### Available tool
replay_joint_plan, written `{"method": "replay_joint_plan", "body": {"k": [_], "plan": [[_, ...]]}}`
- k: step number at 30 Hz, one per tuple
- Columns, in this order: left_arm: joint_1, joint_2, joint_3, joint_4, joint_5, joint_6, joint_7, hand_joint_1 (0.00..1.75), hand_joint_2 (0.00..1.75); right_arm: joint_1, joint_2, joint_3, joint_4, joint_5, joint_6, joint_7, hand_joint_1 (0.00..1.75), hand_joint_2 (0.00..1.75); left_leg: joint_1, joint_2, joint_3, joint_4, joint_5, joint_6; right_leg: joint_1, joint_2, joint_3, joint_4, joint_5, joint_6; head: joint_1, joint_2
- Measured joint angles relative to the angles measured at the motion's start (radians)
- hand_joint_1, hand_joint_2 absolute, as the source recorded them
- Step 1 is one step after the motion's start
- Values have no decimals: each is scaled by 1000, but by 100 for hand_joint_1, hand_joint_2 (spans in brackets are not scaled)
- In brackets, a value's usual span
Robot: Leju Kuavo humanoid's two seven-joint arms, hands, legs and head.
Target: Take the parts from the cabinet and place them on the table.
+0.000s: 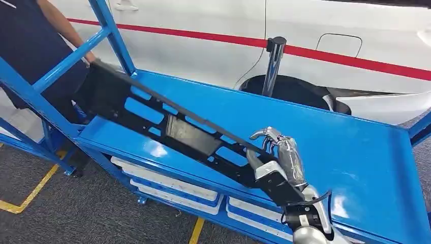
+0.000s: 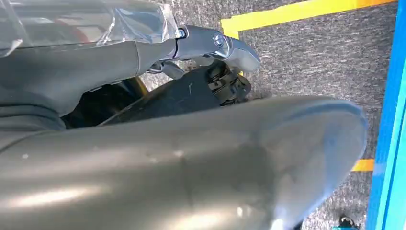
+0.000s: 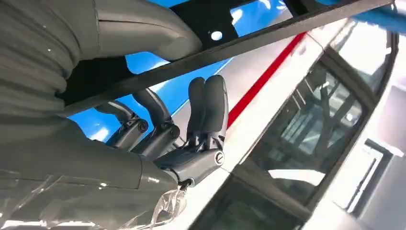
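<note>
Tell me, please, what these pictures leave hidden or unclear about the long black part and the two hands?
- Head view: the black part's far end blends into the dark clothes of a person.
- Head view: the right hand covers its near end.
- Left wrist view: the left hand's fingers are mostly hidden behind its thumb; open or shut is unclear.

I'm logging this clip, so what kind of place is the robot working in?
Probably a car factory or workshop: a white car stands behind the blue steel table, yellow floor lines mark the carpet, and the right hand holds a long black part.

Black part (image 1: 167, 127) far end blurred against dark clothes; person (image 1: 30, 40) cropped.
</note>
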Motion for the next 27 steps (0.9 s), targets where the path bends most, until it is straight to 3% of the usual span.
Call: {"method": "replay_joint_plan", "body": {"k": [12, 27], "plan": [[-1, -2, 0, 0, -3, 0, 0, 0, 0, -84, -5, -47, -18, -72, -108, 31, 175, 175, 0, 0, 0, 0, 0, 0, 0, 0, -1, 0, 0, 0, 0, 0], [-3, -2, 0, 0, -6, 0, 0, 0, 0, -109, -18, -64, -32, -51, -136, 45, 175, 175, 0, 0, 0, 0, 0, 0, 0, 0, -1, 0, 0, 0, 0, 0]]}}
